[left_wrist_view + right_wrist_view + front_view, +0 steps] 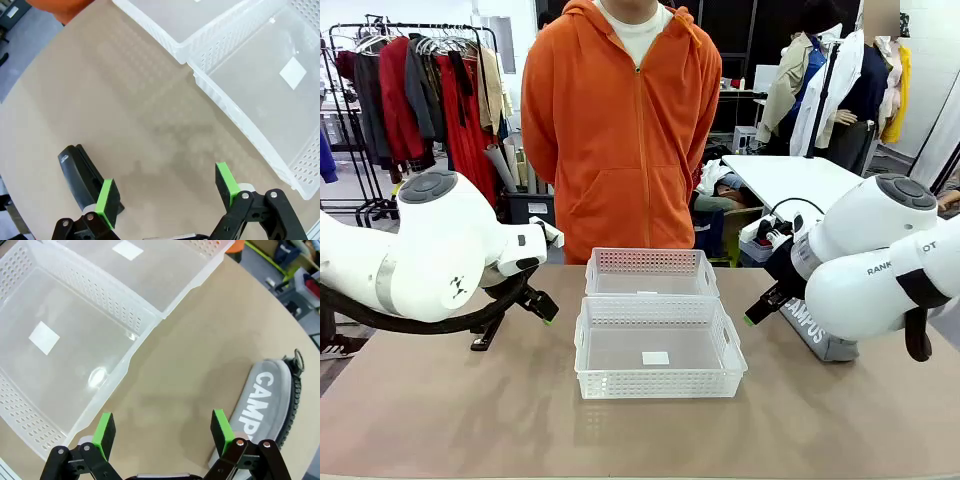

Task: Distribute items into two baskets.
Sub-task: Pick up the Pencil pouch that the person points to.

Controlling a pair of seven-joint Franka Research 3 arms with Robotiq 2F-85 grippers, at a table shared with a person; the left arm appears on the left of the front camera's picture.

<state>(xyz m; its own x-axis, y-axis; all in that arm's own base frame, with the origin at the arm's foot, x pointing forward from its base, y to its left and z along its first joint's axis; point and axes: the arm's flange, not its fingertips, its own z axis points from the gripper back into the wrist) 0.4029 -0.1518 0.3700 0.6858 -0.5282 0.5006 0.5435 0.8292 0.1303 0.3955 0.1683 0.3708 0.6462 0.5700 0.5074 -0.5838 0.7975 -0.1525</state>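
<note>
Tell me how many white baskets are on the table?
2. The near basket stands in the middle of the table, on the robot's side. The far basket stands just behind it, toward the person. None looks hidden.

Past my tan table I see a clothes rack hung with garments at left and a white table at right.

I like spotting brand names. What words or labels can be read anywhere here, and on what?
"CAMP", the rest hidden by the right tool: grey pouch; the front view shows "AMPUS".
"RANK" and "OT", cut off: right arm.
Label on the stapler: too small to read.
</note>
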